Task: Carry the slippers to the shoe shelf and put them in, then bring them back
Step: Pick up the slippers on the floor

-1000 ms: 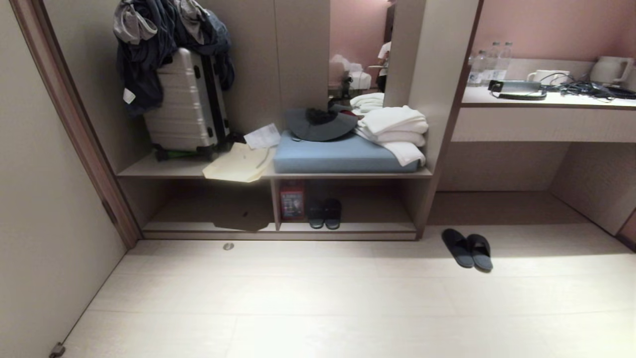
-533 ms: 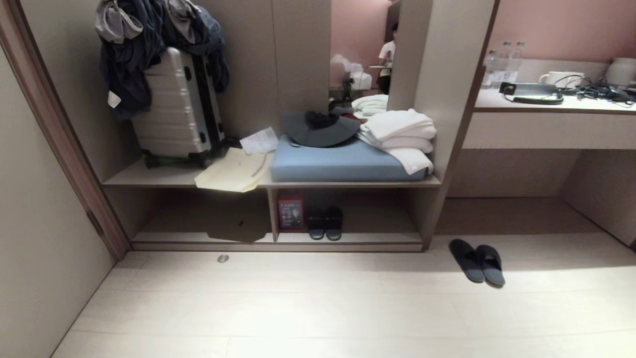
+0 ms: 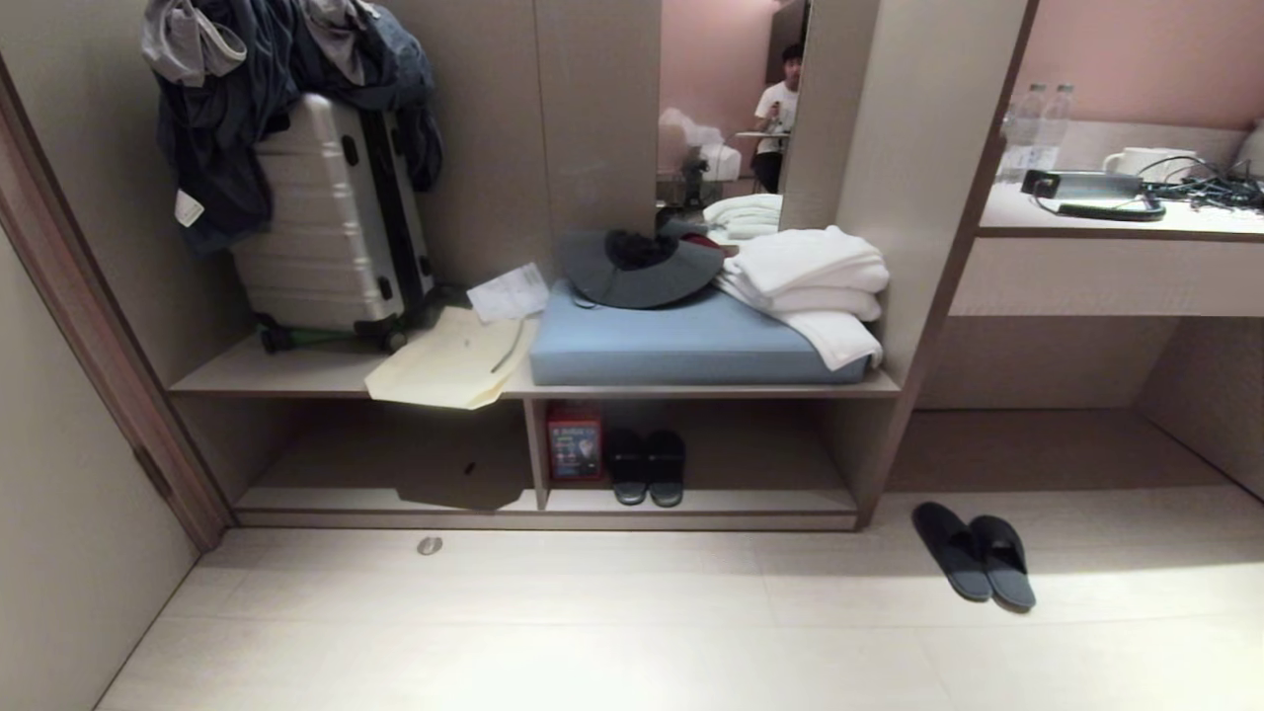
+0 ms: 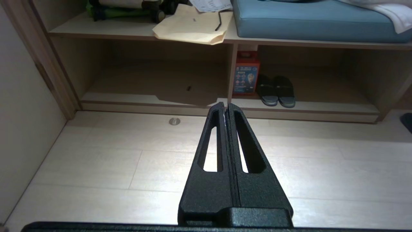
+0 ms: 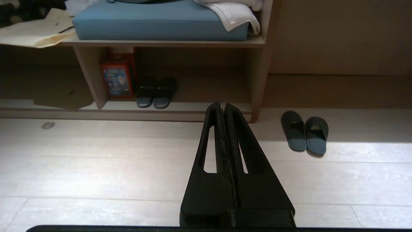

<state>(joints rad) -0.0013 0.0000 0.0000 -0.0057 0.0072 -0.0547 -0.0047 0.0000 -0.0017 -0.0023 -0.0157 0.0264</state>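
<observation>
- slippers [image 3: 974, 563] lie on floor [image 3: 592, 632], paired, right of shelf [image 3: 691, 499], near the desk recess.
- judged light, soft, flexible; best pinched at the toe band.
- second pair [image 3: 647, 466] already in shelf's right bay.
- left gripper [image 4: 226, 108] clenched, empty; right gripper [image 5: 222, 108] clenched, empty.
- floor smooth, pale; likely slippery.

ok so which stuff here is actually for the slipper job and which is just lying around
For the job: black slippers, lying on the floor; shoe shelf.

Just lying about: second slipper pair in the right compartment, suitcase, blue cushion, towels, red box, paper bag.
</observation>
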